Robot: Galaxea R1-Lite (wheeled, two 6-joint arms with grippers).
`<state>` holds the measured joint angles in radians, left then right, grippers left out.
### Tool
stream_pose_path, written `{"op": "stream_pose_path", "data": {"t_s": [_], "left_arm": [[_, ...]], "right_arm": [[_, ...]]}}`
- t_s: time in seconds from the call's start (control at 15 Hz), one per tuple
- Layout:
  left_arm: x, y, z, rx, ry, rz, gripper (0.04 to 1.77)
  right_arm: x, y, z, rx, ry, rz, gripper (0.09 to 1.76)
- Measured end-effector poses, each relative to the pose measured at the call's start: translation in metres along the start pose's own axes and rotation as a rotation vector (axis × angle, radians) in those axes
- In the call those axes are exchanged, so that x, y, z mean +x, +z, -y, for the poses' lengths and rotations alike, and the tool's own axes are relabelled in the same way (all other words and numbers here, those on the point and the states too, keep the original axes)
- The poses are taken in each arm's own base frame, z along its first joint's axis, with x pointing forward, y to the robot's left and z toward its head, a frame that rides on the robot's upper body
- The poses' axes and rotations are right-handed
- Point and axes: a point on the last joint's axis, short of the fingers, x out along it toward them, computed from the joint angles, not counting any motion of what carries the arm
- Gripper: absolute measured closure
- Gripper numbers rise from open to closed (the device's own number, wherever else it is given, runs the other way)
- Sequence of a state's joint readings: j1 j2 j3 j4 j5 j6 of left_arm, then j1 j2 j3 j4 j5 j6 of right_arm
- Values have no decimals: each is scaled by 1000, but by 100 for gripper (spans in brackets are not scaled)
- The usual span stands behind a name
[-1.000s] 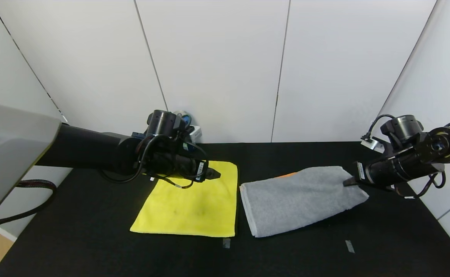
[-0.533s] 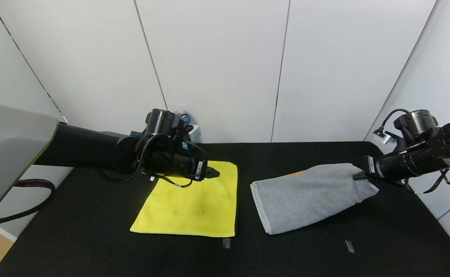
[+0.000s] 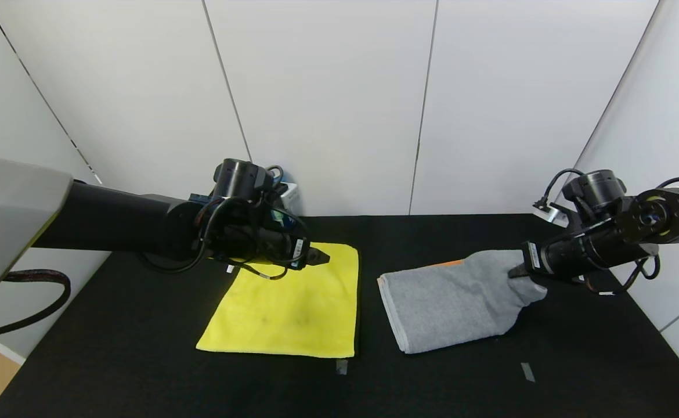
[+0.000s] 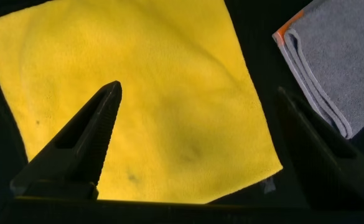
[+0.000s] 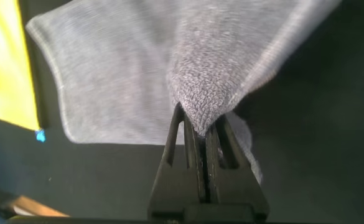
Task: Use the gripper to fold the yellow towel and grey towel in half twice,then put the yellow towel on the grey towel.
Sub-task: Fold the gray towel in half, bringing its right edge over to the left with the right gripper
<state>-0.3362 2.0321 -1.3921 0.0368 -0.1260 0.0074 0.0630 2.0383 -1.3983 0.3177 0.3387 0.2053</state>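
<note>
The yellow towel (image 3: 293,307) lies flat and unfolded on the black table (image 3: 142,360), left of centre. My left gripper (image 3: 319,256) hovers open over its far edge; in the left wrist view its fingers (image 4: 88,137) stand wide apart above the yellow towel (image 4: 163,93), holding nothing. The grey towel (image 3: 444,302) lies folded to the right, an orange band (image 3: 447,265) peeking out at its far edge. My right gripper (image 3: 516,271) is shut on the grey towel's right end, which is lifted off the table. In the right wrist view, the grey towel (image 5: 119,68) bunches into the right gripper (image 5: 200,127).
Two small tape marks (image 3: 342,366) (image 3: 527,371) sit near the table's front. A small device with cables (image 3: 284,194) is mounted on my left arm. White wall panels close in the back and the right side.
My right gripper dragged the grey towel to the right, then swung back left with the pinched end, curling it over. My left arm shifted slightly.
</note>
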Motion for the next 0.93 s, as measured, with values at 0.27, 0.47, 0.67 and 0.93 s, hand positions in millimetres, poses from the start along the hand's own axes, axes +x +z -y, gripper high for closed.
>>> {"op": "stream_pose_path", "data": {"t_s": [0.27, 0.47, 0.67, 0.93], "left_arm": [[-9, 4, -2, 0, 17, 21, 9], [-16, 7, -3, -1, 25, 37, 9], [-21, 9, -6, -3, 33, 49, 9], [-23, 10, -7, -4, 35, 53, 9]], "right_arm": [[13, -7, -41, -88, 14, -36, 171], [24, -13, -70, -150, 12, -66, 171], [36, -22, -94, -202, 43, -96, 171], [39, -25, -100, -216, 47, -103, 171]]}}
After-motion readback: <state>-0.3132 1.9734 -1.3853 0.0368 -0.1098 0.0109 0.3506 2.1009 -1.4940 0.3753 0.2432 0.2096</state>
